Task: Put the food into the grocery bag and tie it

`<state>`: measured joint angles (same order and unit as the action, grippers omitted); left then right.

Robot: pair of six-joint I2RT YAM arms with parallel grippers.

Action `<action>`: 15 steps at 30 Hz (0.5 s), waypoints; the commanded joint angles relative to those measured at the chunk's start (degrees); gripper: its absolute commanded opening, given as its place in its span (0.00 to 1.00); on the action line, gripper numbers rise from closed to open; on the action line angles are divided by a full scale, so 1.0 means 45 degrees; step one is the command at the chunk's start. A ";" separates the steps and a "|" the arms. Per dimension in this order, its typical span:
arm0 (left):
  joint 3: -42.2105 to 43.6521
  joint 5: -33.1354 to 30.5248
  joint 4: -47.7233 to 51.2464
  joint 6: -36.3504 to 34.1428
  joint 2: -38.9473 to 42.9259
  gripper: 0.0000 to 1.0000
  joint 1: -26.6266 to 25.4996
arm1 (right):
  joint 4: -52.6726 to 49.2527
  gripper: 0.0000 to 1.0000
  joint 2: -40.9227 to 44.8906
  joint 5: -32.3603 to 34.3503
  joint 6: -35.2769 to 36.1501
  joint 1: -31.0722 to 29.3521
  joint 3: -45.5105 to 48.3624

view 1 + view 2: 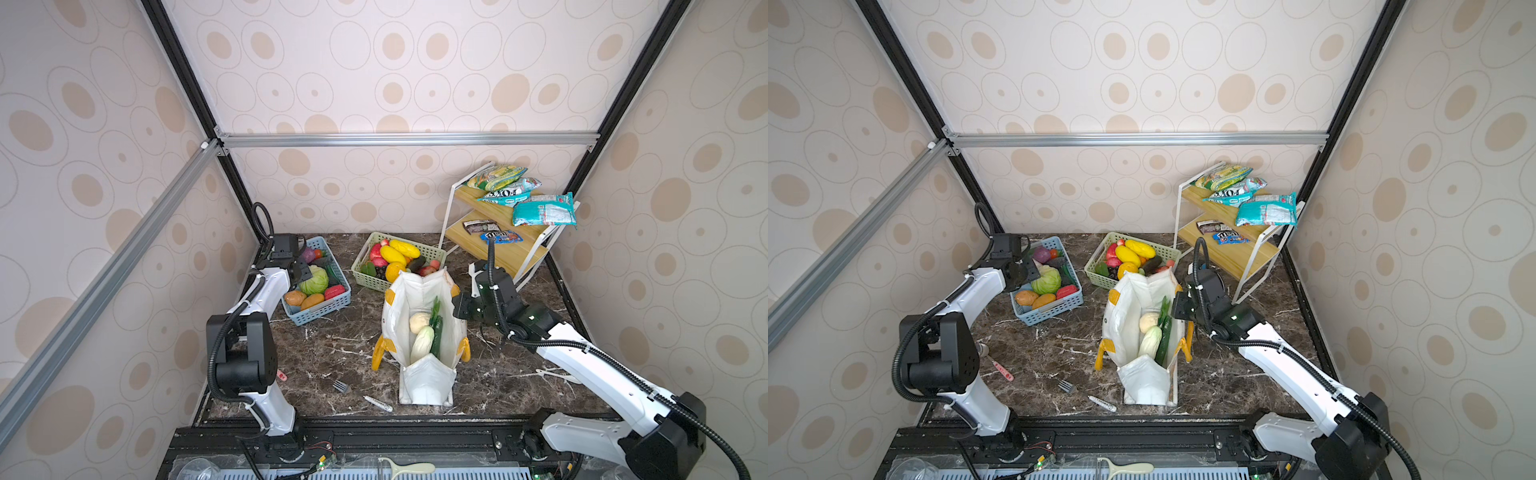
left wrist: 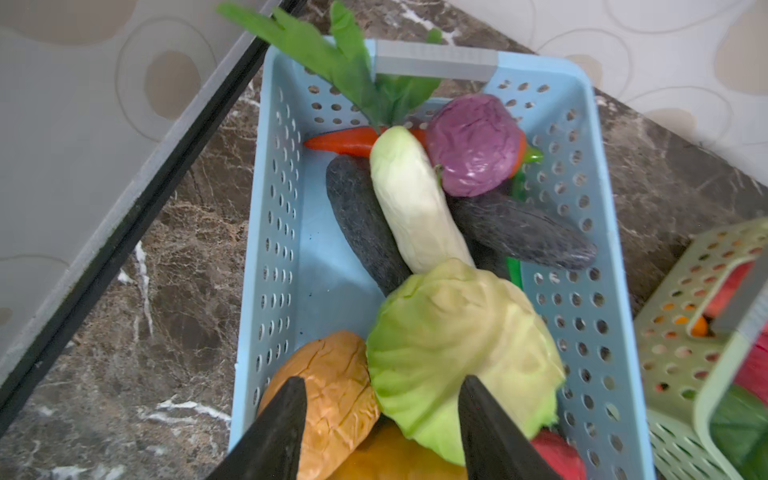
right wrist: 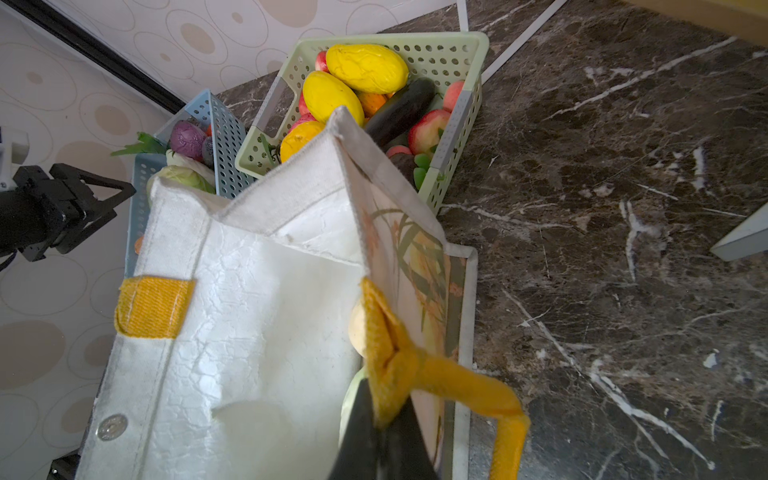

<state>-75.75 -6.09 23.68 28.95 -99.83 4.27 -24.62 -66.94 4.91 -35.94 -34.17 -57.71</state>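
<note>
Can read "m&m's" on the blue packet (image 1: 500,237) on the wooden rack (image 1: 519,257); cannot make out other print. Clenched on the yellow strap (image 3: 457,382) of the grocery bag (image 1: 395,320) with the right gripper (image 3: 384,415), with beige ball (image 1: 419,322), pale cabbage (image 1: 422,344), cucumber (image 1: 437,338) and leaf (image 1: 435,309) inside, far rim just beside the green basket (image 1: 374,282). Spread and empty with the left gripper (image 2: 382,379) above the blue basket (image 2: 590,208), bare marble (image 1: 345,332) between basket and bag.

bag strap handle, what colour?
The strap is yellow-orange, on the white grocery bag; clearest in the right wrist view.
</note>
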 commanded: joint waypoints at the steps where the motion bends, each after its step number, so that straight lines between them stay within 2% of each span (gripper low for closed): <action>1: -0.0891 -0.0095 -0.0289 0.0510 -0.0610 0.56 0.0329 | 0.0389 0.00 0.0171 0.0488 0.0162 -0.0119 0.0105; 15: -0.3354 -0.0171 -0.0206 0.0657 -0.3384 0.53 0.0810 | 0.0218 0.00 0.0273 0.0941 0.0285 -0.0051 0.0283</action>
<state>-87.79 -6.35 22.68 30.85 -113.89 7.68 -24.47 -66.85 6.94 -35.11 -34.17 -56.88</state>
